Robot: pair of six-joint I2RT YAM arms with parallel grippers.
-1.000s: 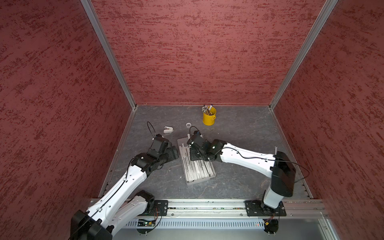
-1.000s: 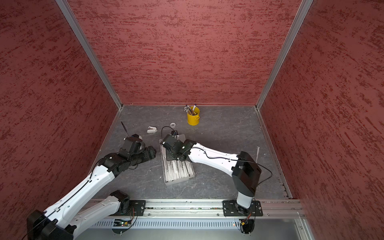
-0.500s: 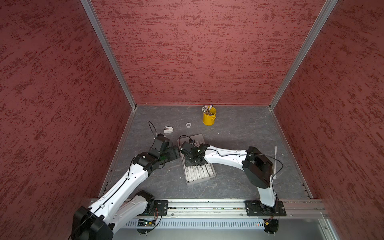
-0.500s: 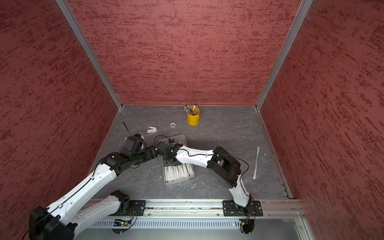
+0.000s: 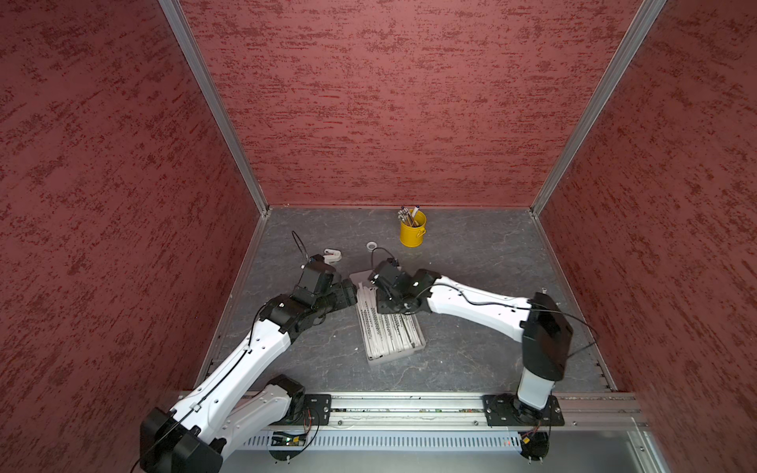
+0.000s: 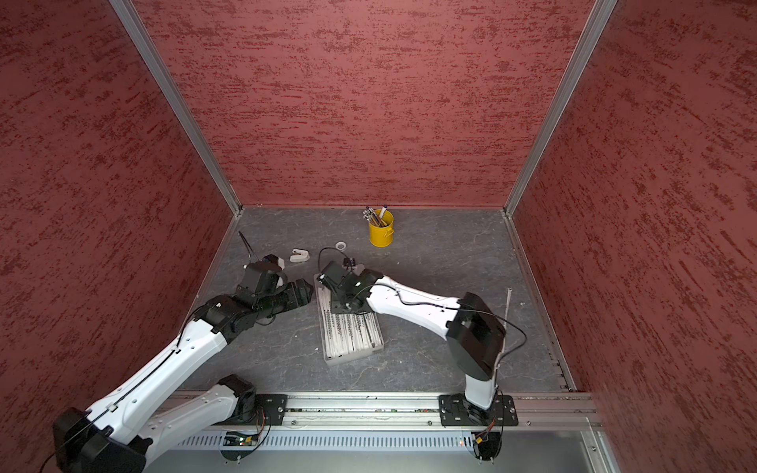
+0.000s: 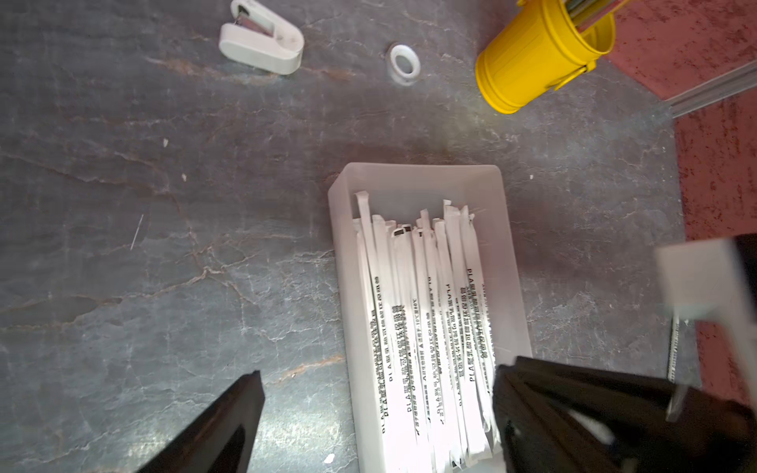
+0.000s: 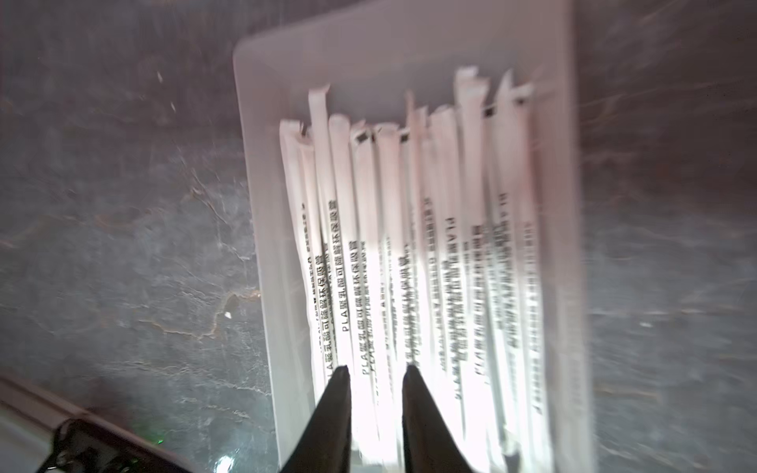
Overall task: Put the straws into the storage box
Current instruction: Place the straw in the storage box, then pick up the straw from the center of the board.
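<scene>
The storage box (image 5: 395,355) (image 6: 352,357) lies mid-floor, filled with several white printed straws (image 5: 389,331) (image 7: 430,319) (image 8: 409,245) side by side. My right gripper (image 5: 389,305) (image 8: 377,368) hovers over the box's far half, its jaws a narrow gap apart above the straws and gripping nothing. My left gripper (image 5: 350,288) (image 7: 377,370) is open wide at the box's far left corner, straddling the left wall (image 7: 342,286). One more straw (image 6: 506,311) lies on the floor near the right wall, partly hidden by the right arm's elbow.
A yellow cup of pens (image 5: 413,231) (image 7: 532,61) stands at the back. A white clip (image 5: 332,255) (image 7: 262,41) and a small white ring (image 5: 372,245) (image 7: 404,63) lie behind the box. Red walls enclose three sides and a metal rail (image 5: 409,403) runs along the front.
The right gripper's jaws have parted from shut. The right arm swung left over the box with its elbow drawn in, then came back out. The left arm has barely moved.
</scene>
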